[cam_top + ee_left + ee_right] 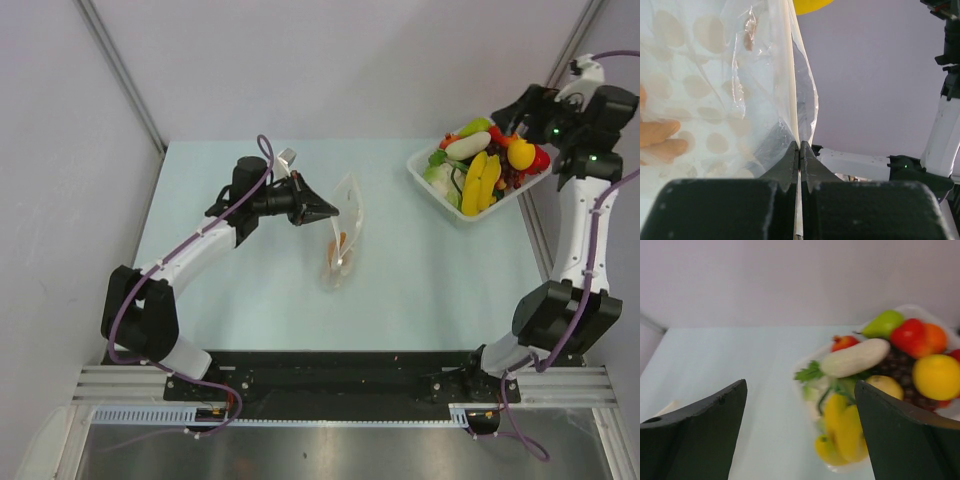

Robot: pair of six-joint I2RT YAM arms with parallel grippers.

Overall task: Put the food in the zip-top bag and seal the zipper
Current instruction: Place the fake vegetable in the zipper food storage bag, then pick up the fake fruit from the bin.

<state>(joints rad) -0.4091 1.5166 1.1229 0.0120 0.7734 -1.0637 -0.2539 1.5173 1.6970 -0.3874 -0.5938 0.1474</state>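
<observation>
Pale mint table (pixel 250 300) walled in by grey-white panels. The zip-top bag (pixel 345 235) sits mid-table, a little left of centre, a clear pouch with cream dots, held up on edge and slanting toward the near side; whether its lower end touches the surface I cannot tell. In the left wrist view the zipper (pixel 790 75) shows as a narrow pale strip running straight down into the closed fingers. The left gripper (pixel 325 212) is pinched tight on that edge of the bag, its jaws meeting with only the plastic between them. Inside the pouch lies a small orange piece (pixel 340 245), seen blurred through the dotted film from the wrist camera. The rest of the food is well apart at the far right corner, heaped in a white basket (pixel 418 170): a white radish (pixel 468 146) with a green top lying across the pile, a lemon (pixel 520 153), a red bell pepper (pixel 910 335), dark grapes (pixel 900 365) under them, a green pear (pixel 883 323), and yellow banana-shaped pieces (pixel 480 182) toward the near side. The right gripper (pixel 515 120) hangs over the far right end of the basket, jaws spread wide and holding nothing – its wrist view looks down between the two dark fingers (pixel 705 430) onto the pile. Both arms reach in from their bases at the near edge, purple cables trailing along them.
</observation>
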